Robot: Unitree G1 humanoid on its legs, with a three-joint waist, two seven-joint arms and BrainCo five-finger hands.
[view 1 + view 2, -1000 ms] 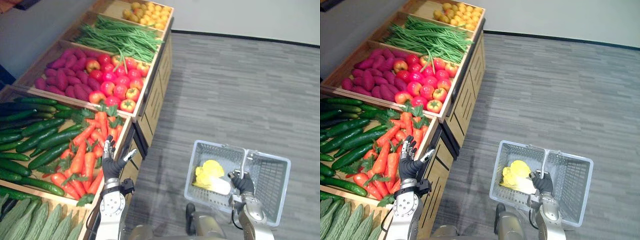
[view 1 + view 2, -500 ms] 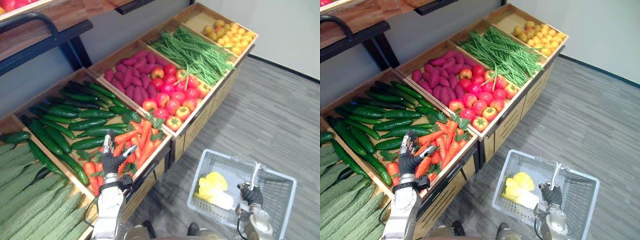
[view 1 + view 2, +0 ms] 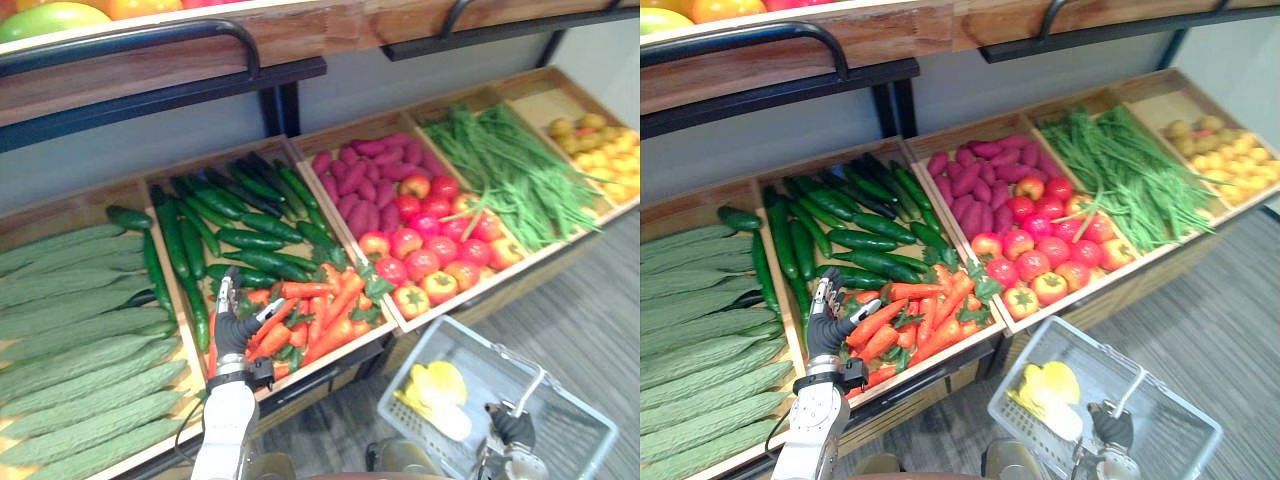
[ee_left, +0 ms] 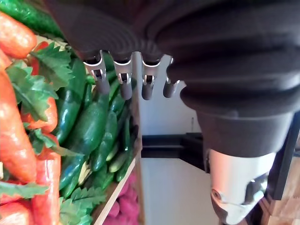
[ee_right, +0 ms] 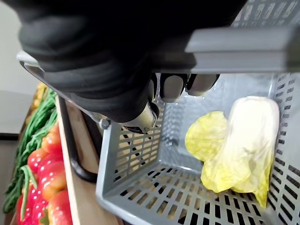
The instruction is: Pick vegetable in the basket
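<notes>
Looking down from the robot's head, we see a long wooden display stand (image 3: 320, 360) split into sloped bins, tilted toward the shopper so that the produce faces forward and is easy to reach. From the robot's left the bins hold bitter gourds (image 3: 80, 350), cucumbers (image 3: 245, 235) with carrots (image 3: 320, 310) heaped at the front of the same bin, sweet potatoes (image 3: 360, 175) behind tomatoes (image 3: 430, 265), then green beans (image 3: 505, 170).

Lower right, a grey mesh basket (image 3: 412, 368) hangs near the front of the stand, below the tomato bin. The right hand (image 3: 512, 428) carries it with fingers curled round the handle (image 5: 243, 44), which we judge keeps it level and close for dropping things in. A pale yellow cabbage (image 5: 243, 140) already lies on the basket's floor.

The left hand (image 3: 232, 325) hovers over the left edge of the carrot heap, just beside the nearest cucumbers. Its fingers (image 4: 123, 84) are straight and spread, the thumb held apart, and it grasps nothing. We judge it is poised to choose a vegetable: the carrots lie directly beneath the palm and toward the robot's right, the cucumbers just ahead of the fingertips. We cannot tell whether the hand touches any of them.
</notes>
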